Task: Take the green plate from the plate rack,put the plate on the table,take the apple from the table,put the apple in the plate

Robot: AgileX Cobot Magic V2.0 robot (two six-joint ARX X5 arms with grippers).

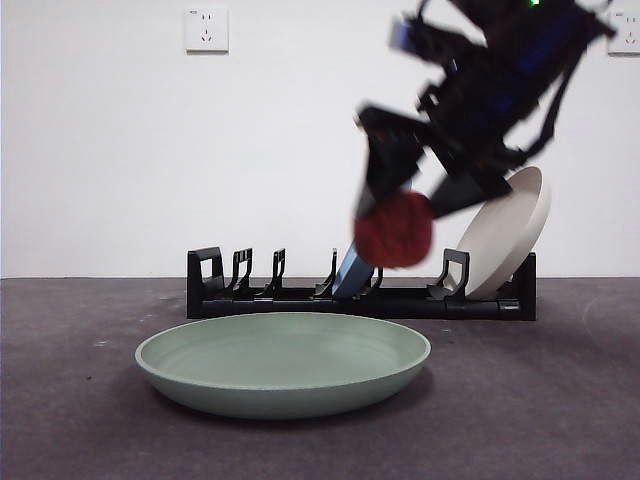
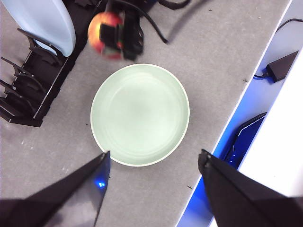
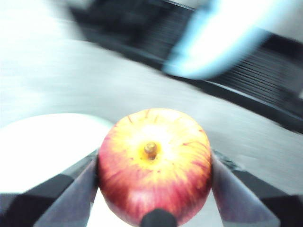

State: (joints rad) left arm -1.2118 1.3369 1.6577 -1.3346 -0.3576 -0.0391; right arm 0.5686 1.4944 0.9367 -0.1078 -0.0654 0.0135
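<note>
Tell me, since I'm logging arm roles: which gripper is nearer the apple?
Right. The right gripper is shut on the apple, in the air beside the green plate. The left gripper hangs open high over that plate, apart from the apple.

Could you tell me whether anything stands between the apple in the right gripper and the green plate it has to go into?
Nothing visible does. The right gripper holds the apple in the air above the far edge of the green plate, in front of the plate rack. The plate lies flat and empty, and the left gripper hangs well above it.

Green plate (image 1: pixel 283 365) matte; apple (image 3: pixel 155 165) glossy, streaked; table (image 1: pixel 540 400) matte, mottled.
</note>
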